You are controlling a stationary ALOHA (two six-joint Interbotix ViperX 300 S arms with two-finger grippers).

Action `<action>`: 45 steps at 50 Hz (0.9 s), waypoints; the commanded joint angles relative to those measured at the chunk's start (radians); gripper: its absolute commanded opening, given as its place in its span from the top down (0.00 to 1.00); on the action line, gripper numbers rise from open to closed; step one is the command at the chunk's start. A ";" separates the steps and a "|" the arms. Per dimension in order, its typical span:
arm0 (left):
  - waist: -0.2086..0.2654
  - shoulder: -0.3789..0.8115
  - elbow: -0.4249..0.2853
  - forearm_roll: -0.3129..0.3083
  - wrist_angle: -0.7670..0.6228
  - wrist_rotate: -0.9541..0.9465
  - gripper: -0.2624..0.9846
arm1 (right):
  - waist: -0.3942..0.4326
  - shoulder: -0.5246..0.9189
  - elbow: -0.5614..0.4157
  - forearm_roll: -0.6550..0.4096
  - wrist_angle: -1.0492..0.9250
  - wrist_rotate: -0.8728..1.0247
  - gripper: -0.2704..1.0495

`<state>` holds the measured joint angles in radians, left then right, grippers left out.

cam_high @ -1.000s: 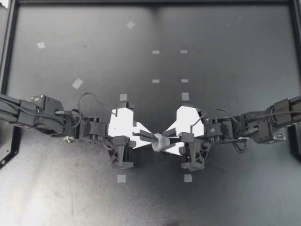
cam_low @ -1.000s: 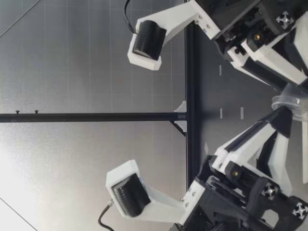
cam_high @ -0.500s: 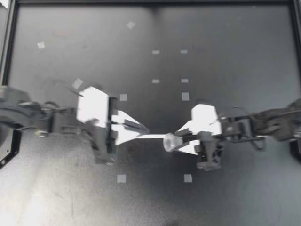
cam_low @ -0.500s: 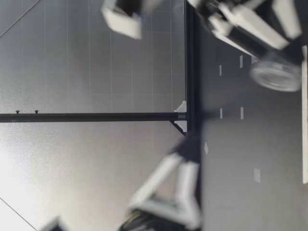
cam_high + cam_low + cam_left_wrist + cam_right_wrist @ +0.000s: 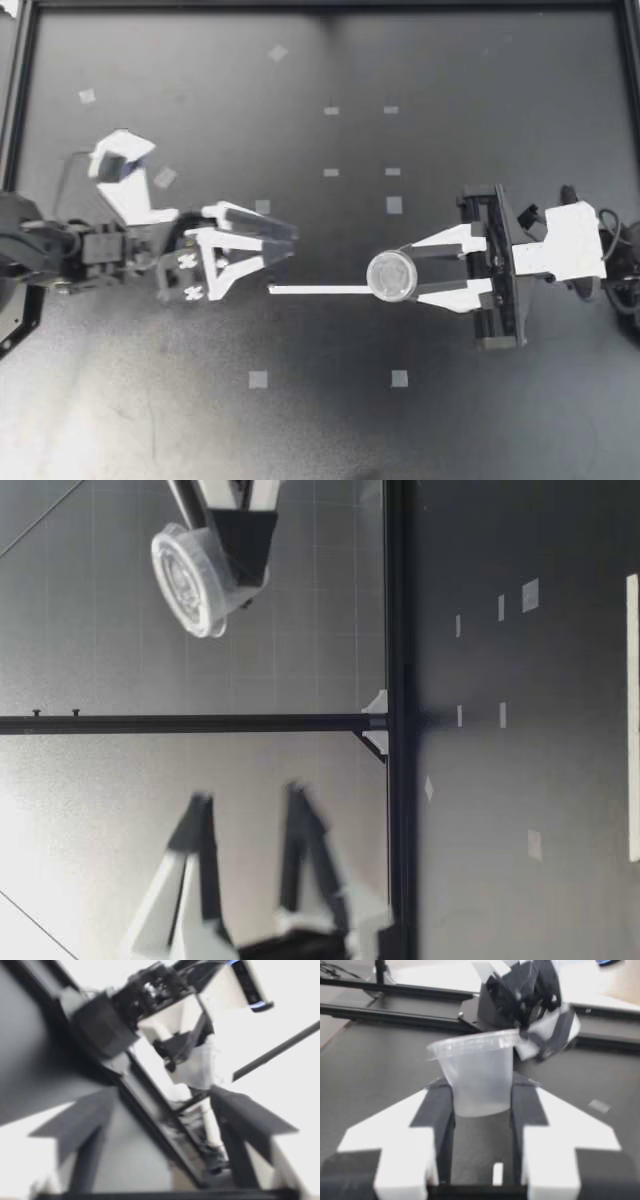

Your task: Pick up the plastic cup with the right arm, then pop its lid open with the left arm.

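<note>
Your right gripper (image 5: 402, 277) has the cup (image 5: 391, 275) — a small clear plastic one — clamped between its two fingers, one pad on each side of the wall. The fingers stand only as far apart as the cup is wide. In the right wrist view the grip sits on the lower half of the cup, and the wider rim stands clear above the fingers.

From above, the cup shows as a circle with its rim uppermost. The low view puts the cup well above the table (image 5: 480, 80), hanging in the air and resting on nothing.

Your left gripper (image 5: 283, 244) is spread wide and has nothing in it. It points toward the right gripper with a clear gap between its fingertips and the cup. The low view shows its two fingers parted and raised off the table. The left wrist view is blurred, though the right gripper and the cup can be made out ahead of the open fingers.

A thin white strip (image 5: 318, 290) lies flat on the table between the two grippers — from above, one end runs under the cup and the other lies just below the left fingertips. Small pale tape marks (image 5: 394, 205) dot the dark surface around both arms.
</note>
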<state>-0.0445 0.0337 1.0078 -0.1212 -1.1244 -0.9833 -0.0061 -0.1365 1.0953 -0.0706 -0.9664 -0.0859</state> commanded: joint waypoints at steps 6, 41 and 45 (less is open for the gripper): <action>-0.008 0.009 -0.097 0.058 0.066 -0.089 0.22 | 0.000 0.023 -0.035 0.005 -0.043 -0.002 0.57; -0.066 0.021 -0.195 0.101 0.095 -0.115 0.22 | -0.002 0.152 -0.055 0.048 -0.037 0.000 0.57; -0.064 0.018 -0.190 0.101 0.095 -0.115 0.22 | 0.000 0.167 -0.054 0.048 -0.037 0.003 0.57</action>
<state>-0.1028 0.0920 0.8345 -0.0261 -1.0216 -1.1014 -0.0031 0.0291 1.0462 -0.0291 -1.0094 -0.0859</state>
